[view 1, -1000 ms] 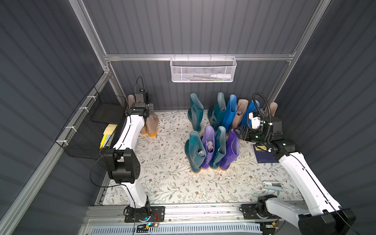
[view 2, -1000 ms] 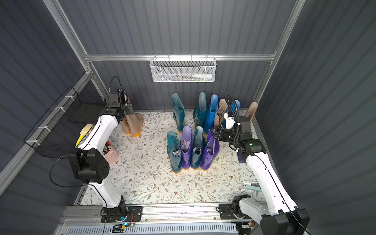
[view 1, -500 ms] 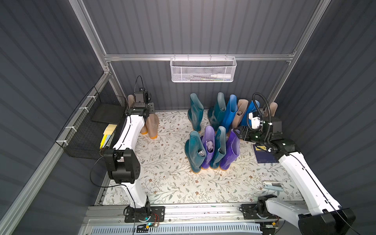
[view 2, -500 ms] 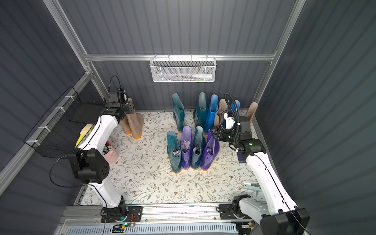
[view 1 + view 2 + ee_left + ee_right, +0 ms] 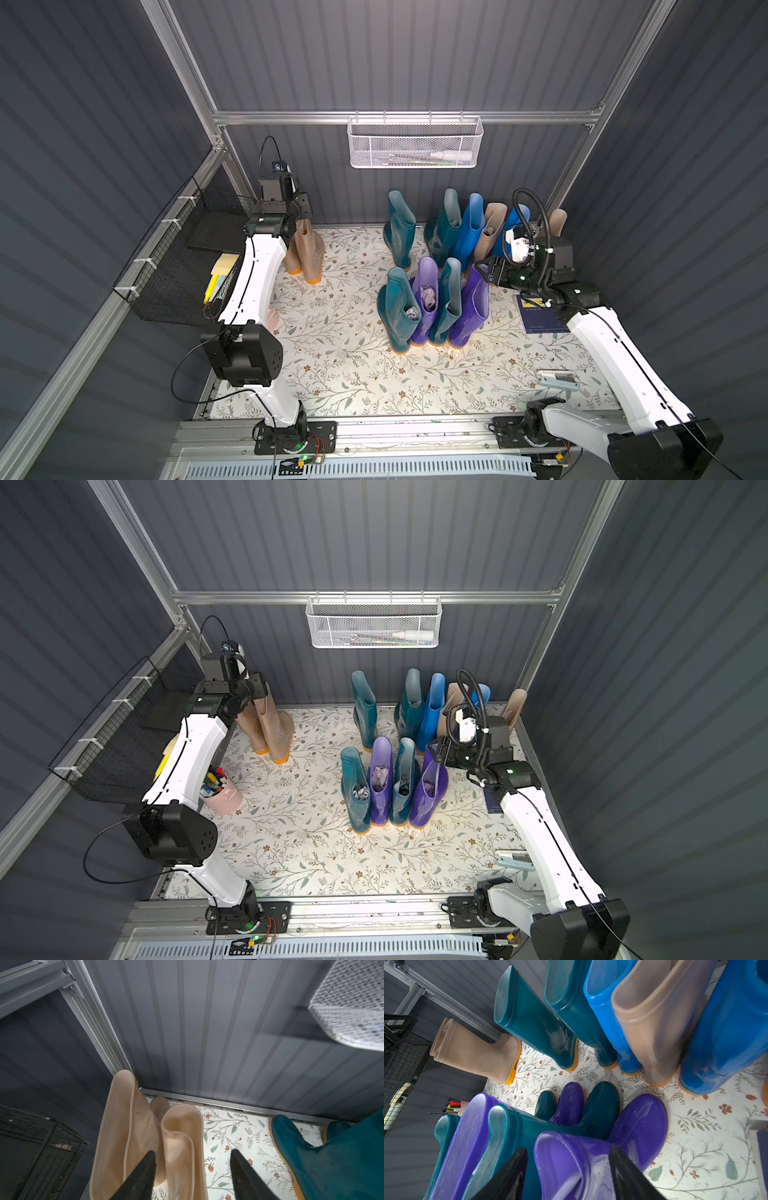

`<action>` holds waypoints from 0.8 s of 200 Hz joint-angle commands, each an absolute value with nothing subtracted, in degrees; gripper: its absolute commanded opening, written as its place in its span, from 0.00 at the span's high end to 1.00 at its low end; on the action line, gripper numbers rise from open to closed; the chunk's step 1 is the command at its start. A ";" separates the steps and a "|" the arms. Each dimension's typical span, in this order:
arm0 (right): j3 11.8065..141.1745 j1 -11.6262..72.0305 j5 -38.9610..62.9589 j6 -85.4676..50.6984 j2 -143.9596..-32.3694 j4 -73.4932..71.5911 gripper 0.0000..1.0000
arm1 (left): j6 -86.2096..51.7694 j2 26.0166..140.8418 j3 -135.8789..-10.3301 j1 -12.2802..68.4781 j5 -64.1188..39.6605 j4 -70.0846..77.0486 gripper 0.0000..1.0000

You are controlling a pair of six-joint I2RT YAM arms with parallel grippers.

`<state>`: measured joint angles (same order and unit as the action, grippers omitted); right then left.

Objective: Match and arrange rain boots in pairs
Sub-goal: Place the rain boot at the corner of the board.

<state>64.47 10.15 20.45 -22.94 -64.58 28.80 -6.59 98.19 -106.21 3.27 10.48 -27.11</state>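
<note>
Two beige rain boots (image 5: 309,249) (image 5: 182,1147) stand side by side at the back left. My left gripper (image 5: 300,206) (image 5: 192,1159) hovers open over their tops, one shaft's rim between its fingers. In the middle stands a row of teal (image 5: 399,316), purple (image 5: 426,299), teal (image 5: 446,307) and purple (image 5: 469,316) boots. My right gripper (image 5: 484,270) (image 5: 569,1159) is open astride the top of the right-hand purple boot (image 5: 639,1122). Along the back wall stand teal (image 5: 401,232), blue (image 5: 469,232) and beige (image 5: 488,232) boots.
A white wire basket (image 5: 415,143) hangs on the back wall. A black wire basket (image 5: 183,266) juts from the left wall, with a pink cup of pens (image 5: 224,796) under my left arm. A dark blue book (image 5: 538,316) lies at the right.
My left gripper has opened and let go of the beige boot, which stands beside its partner. The right arm has not moved.
</note>
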 commanded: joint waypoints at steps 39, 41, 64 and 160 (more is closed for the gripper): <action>63.85 10.19 21.95 -21.98 -63.57 26.37 0.27 | -7.99 94.54 -108.68 9.89 10.90 -32.17 0.35; 63.64 10.15 21.86 -21.97 -63.49 26.37 0.27 | -7.99 94.50 -108.64 10.40 11.21 -32.17 0.34; 63.25 10.11 20.83 -22.90 -61.98 23.91 0.25 | -9.46 94.55 -109.98 14.66 11.42 -33.63 0.33; 56.98 10.19 13.89 -24.26 -48.75 24.44 0.20 | -17.71 94.15 -105.87 21.64 9.36 -27.37 0.28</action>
<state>57.95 10.15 17.34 -23.46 -51.35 23.73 -15.49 93.54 -104.36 19.25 8.95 -29.04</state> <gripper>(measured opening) 0.796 0.708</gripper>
